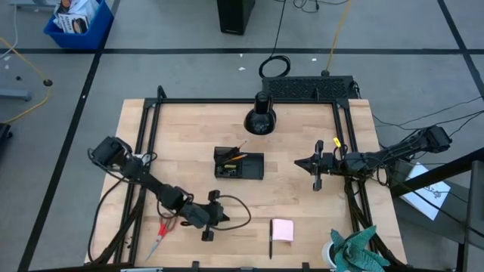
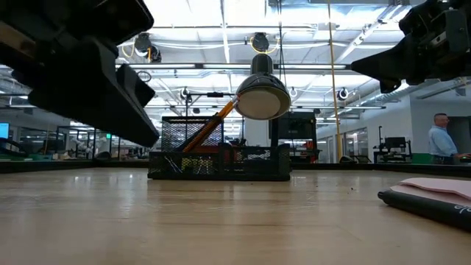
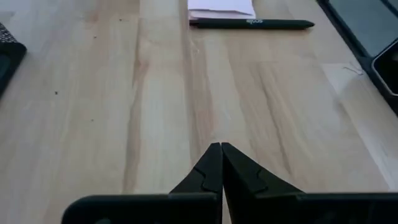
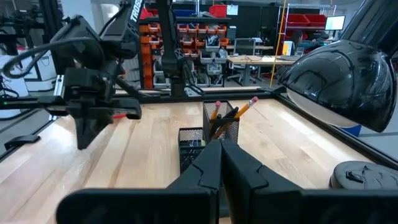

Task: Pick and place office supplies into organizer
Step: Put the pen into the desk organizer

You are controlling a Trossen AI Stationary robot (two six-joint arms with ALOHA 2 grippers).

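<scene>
- Two dark arms are over your light wooden table [image 1: 189, 140], and neither hand carries anything.
- Your left hand [image 1: 206, 235] sits near the table's front edge, left of centre; its fingers [image 3: 214, 163] are pressed together with only bare wood under the tips — nothing is gripped.
- Just to the left of that hand lie the red-handled scissors [image 1: 159, 236], flat on the table beside the arm's wrist.
- Ahead of the left hand, the pink square sticky-note pad [image 1: 282, 230] rests on the wood, and a thin black pen [image 1: 271, 247] lies right beside it, on the side facing the hand; in the left wrist view the pen [image 3: 252, 23] runs along the pad's edge.
- The small black mesh organizer tray [image 1: 239, 164] stands near the table's middle. Orange pencils [image 4: 244, 108] and dark pens already lean in its taller end — you can see one pencil [image 2: 208, 129] slanting up in the low view.
- Your right hand [image 1: 317, 185] waits well to the right of the organizer, its fingers closed and empty, pointing towards the tray.
- A round black cone-shaped lamp [image 1: 260, 118] stands behind the organizer, near the table's far edge.
</scene>
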